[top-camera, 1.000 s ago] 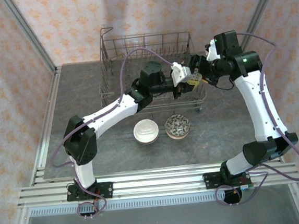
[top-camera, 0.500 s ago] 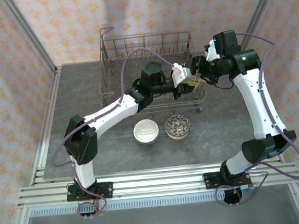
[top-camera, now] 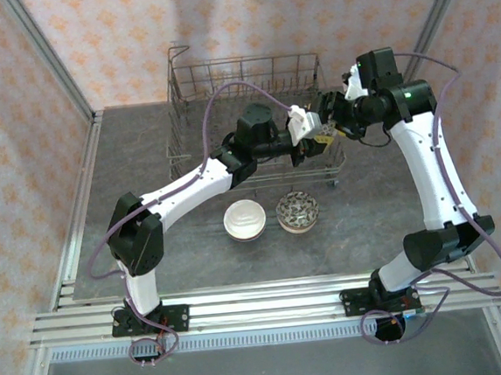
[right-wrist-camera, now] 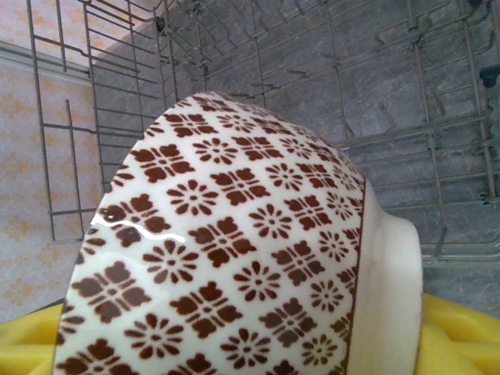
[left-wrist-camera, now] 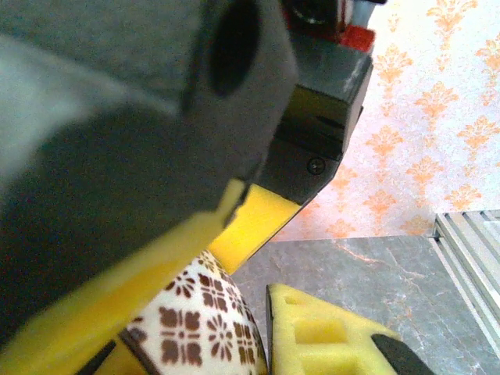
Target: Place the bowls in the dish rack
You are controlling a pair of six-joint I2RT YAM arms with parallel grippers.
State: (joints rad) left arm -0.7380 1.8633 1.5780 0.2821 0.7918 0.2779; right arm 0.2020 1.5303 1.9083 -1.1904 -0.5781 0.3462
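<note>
Now, on your surface (top-camera: 147, 205), the dish rack (top-camera: 225, 93) sits at 12 o'clock. Your right tool (top-camera: 325, 121) pinches the brown-patterned bowl (right-wrist-camera: 234, 258) over the rack's 4 o'clock corner. The bowl also lies between your left tool's (top-camera: 315, 140) pads, though I cannot tell if that tool grips it. At the rack's 6 o'clock rest a pale bowl (top-camera: 245, 219) and a speckled bowl (top-camera: 297, 211).

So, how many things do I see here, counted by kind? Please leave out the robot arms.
Bowls: 3 (cream bowl, dark patterned bowl, brown-flowered bowl)
Dish rack: 1
Total: 4
</note>
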